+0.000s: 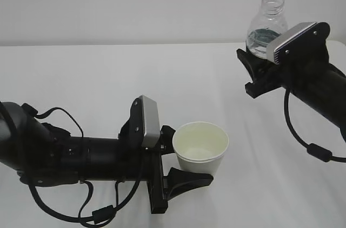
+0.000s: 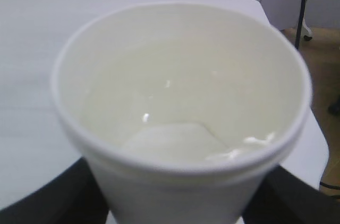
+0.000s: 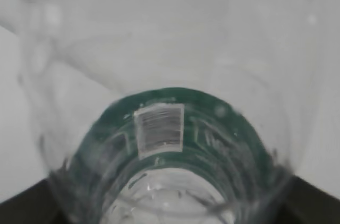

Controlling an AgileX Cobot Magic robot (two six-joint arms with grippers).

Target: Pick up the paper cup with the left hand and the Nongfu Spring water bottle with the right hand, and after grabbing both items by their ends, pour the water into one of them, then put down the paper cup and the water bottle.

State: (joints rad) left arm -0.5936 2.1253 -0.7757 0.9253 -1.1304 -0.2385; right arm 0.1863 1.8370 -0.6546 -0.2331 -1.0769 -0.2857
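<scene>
Nearest the camera, the left hand (image 1: 181, 163) held the paper cup (image 1: 200, 148) at the near middle of the table (image 1: 81, 76), its jaws closed around the cup's wall with one dark finger showing on each side. The cup stood upright, mouth up. The left wrist view showed liquid with bright glints pooled inside, so water was seemingly already in it.

Far to the right, the right hand (image 1: 258, 68) gripped the Nongfu Spring water bottle (image 1: 264, 28) around its lower body, the open neck pointing up. Its long axis stood close to upright. The green label band (image 3: 175, 128) showed in the lower middle of the right wrist view. Water was still left in the bottle's lower body.

Cup and bottle were well apart, the bottle up and to the far right of the cup, its mouth nowhere near the rim. Judging by that, pouring looked finished and setting both down remained. Nothing else stood on the table beneath either hand; only dangling cables hung near the arms.
</scene>
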